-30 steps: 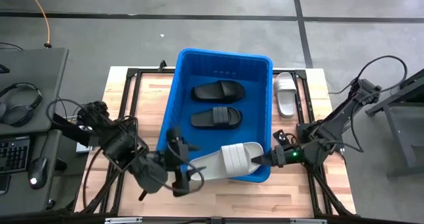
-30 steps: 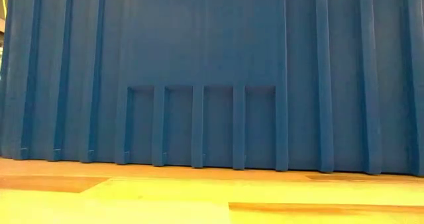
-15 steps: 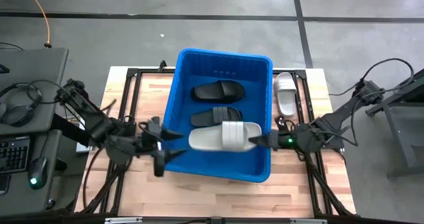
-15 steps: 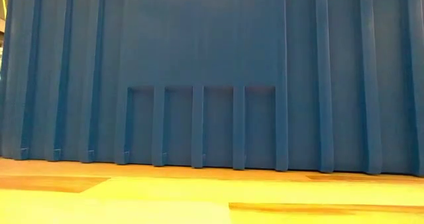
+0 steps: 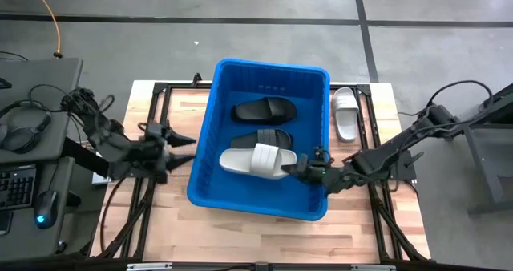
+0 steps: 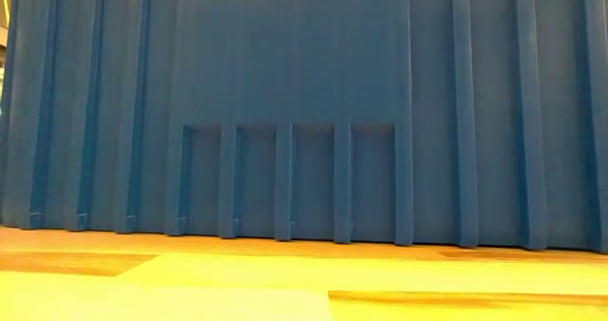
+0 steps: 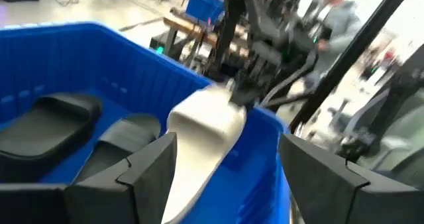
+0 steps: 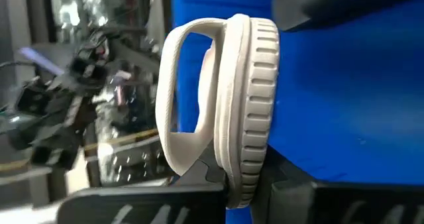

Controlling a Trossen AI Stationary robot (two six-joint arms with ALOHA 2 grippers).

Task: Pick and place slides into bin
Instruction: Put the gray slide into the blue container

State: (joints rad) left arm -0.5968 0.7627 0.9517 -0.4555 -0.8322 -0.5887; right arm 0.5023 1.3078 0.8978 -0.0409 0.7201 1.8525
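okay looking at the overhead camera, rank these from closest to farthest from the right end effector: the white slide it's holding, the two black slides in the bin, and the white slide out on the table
From the right end effector:
1. Held white slide, in its grip, over the bin.
2. Nearer black slide, mid-bin.
3. Farther black slide, toward the bin's far end.
4. White slide on the table, outside the bin's right wall.

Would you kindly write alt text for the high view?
The right end effector holds a white slide over the blue bin, which contains two black slides. The left end effector is open beside the bin.

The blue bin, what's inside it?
The blue bin holds two black slides. The right gripper, shut, holds a white slide above them. That slide covers part of the nearer black slide and the floor beneath.
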